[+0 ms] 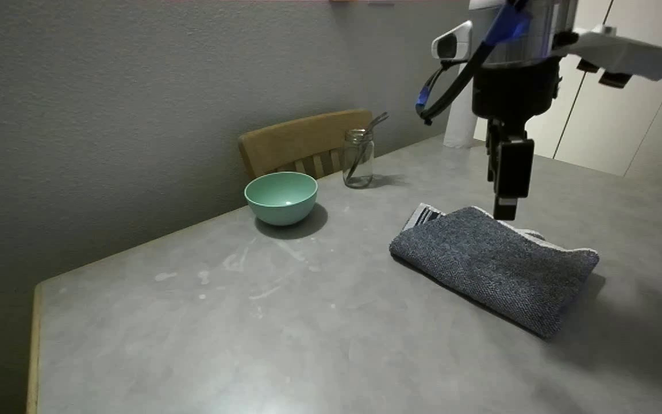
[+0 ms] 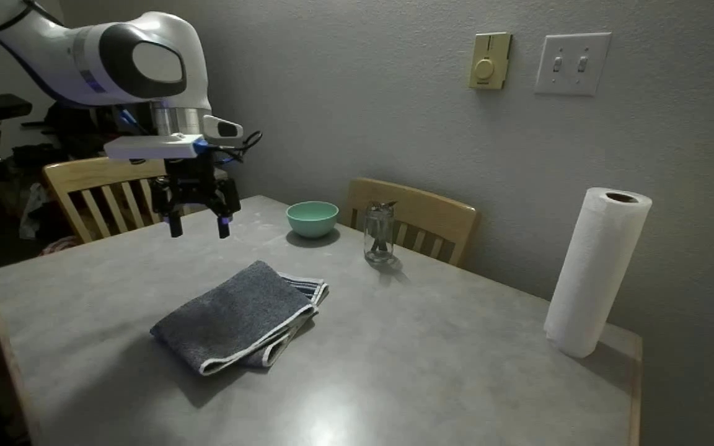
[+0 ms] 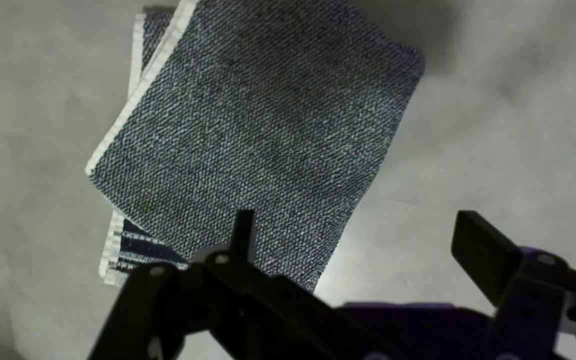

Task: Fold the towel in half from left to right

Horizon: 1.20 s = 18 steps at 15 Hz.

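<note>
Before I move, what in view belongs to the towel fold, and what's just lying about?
For the job:
towel, folded over, edges misaligned
end effector, open and empty

Not part of it:
teal bowl
glass jar
paper towel roll
two wooden chairs

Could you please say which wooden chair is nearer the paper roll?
The chair behind the glass jar; the other chair is farther, partly behind the pincer.

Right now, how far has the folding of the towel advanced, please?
Done: the towel looks folded over, its upper layer askew, so a striped corner shows beyond it. In hand: nothing; the jaws hang open, clear of the towel. Left: probably only squaring the layers, if a neat half is wanted.
</note>
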{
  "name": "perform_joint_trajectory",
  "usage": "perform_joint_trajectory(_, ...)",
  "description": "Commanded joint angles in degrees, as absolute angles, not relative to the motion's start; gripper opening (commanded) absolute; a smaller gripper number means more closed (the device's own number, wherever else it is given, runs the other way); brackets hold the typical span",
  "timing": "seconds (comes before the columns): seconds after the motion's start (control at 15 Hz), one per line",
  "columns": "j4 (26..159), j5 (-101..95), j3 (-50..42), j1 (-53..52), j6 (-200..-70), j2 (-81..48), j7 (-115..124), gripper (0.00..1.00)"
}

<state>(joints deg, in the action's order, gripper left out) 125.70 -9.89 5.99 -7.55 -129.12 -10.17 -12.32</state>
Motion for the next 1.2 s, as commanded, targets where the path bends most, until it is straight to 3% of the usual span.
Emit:
perform_joint_trajectory(0.0, 125.6, -9.9, 6.5, -7.8, -128.9, -10.5, -8.5, 1.0)
perform_joint_trajectory(1.13, 125.4, -9.9, 6.6, -8.1, -128.9, -10.8, -7.4, 1.0)
